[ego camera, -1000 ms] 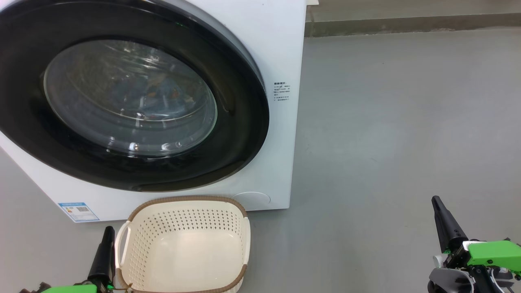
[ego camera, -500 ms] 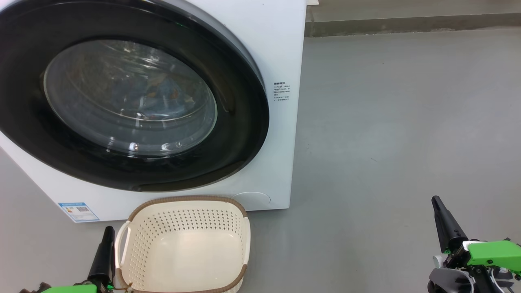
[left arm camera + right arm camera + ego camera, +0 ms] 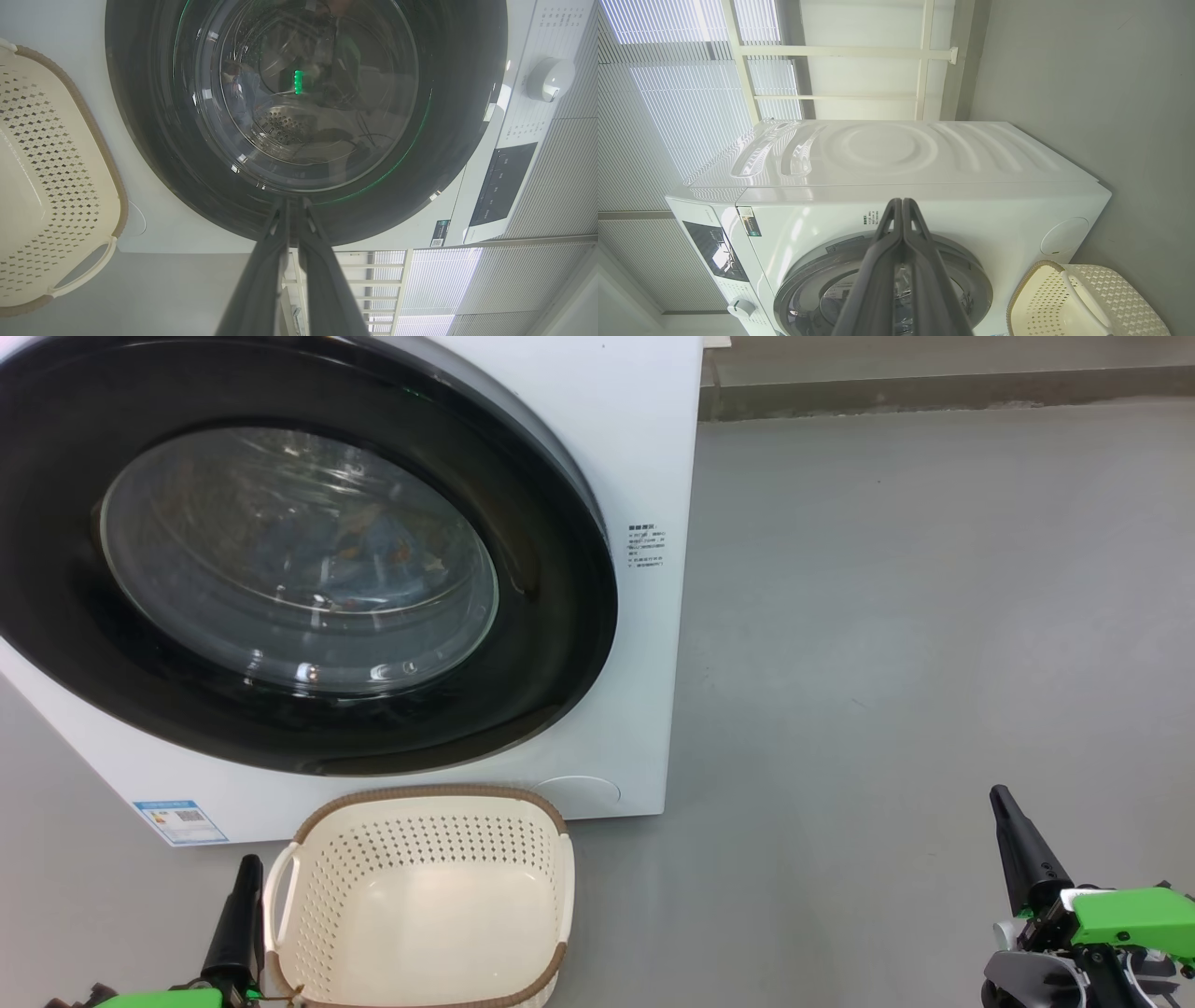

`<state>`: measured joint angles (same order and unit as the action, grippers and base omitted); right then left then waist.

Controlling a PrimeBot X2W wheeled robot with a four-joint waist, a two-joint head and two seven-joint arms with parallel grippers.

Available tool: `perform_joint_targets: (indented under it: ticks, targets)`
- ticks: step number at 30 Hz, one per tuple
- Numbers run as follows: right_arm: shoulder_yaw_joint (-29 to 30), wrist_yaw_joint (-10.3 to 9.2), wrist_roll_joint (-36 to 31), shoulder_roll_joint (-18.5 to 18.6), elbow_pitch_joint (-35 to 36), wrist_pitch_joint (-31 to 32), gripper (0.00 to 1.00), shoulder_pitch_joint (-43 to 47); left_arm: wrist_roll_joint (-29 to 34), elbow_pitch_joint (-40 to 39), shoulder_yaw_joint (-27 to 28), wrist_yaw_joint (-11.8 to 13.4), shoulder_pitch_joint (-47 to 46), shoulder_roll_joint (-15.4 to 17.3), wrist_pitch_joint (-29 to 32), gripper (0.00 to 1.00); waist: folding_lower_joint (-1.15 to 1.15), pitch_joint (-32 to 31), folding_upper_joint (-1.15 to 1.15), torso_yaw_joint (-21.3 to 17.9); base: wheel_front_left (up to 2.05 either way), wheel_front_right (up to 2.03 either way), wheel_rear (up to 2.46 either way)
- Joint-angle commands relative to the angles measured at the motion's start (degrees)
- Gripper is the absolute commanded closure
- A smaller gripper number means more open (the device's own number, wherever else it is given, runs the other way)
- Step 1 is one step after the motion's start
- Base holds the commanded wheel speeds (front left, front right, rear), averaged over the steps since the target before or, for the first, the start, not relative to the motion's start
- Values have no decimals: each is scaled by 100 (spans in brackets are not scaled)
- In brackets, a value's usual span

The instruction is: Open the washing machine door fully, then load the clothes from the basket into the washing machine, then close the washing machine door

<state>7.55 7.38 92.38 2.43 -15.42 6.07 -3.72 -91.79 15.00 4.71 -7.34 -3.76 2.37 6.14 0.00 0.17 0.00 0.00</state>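
Note:
The white washing machine (image 3: 644,448) fills the upper left of the head view, and its glossy black washing machine door (image 3: 551,616) sits flush against the front. Behind the glass window I make out the clothes (image 3: 373,546), blue fabric with orange spots, inside the drum. In front of the machine stands the cream basket (image 3: 429,791) with nothing in it. My left gripper (image 3: 248,868) is shut, just left of the basket's white handle. My right gripper (image 3: 1001,795) is shut over the bare floor, far to the right. The left wrist view looks along the shut fingers (image 3: 293,203) at the door (image 3: 444,116).
Grey floor (image 3: 887,616) stretches to the right of the machine up to a wall base (image 3: 934,392). A blue label (image 3: 179,819) marks the machine's lower front. The control panel (image 3: 502,186) and a dial (image 3: 550,78) sit beside the door. Window blinds (image 3: 658,102) hang behind the machine.

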Motion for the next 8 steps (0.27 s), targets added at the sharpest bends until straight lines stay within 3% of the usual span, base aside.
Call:
perform_joint_targets:
  ticks: [1, 8]
  targets:
    - [-102, 11, -22, 48, 138, 42, 100, -248, -33, -95, 187, -14, -245, 51, 40, 100, 0, 0, 0, 0, 0, 0, 0]
    - [-102, 11, -23, 48, 138, 43, 100, -248, -33, -95, 187, -14, -245, 51, 40, 100, 0, 0, 0, 0, 0, 0, 0]
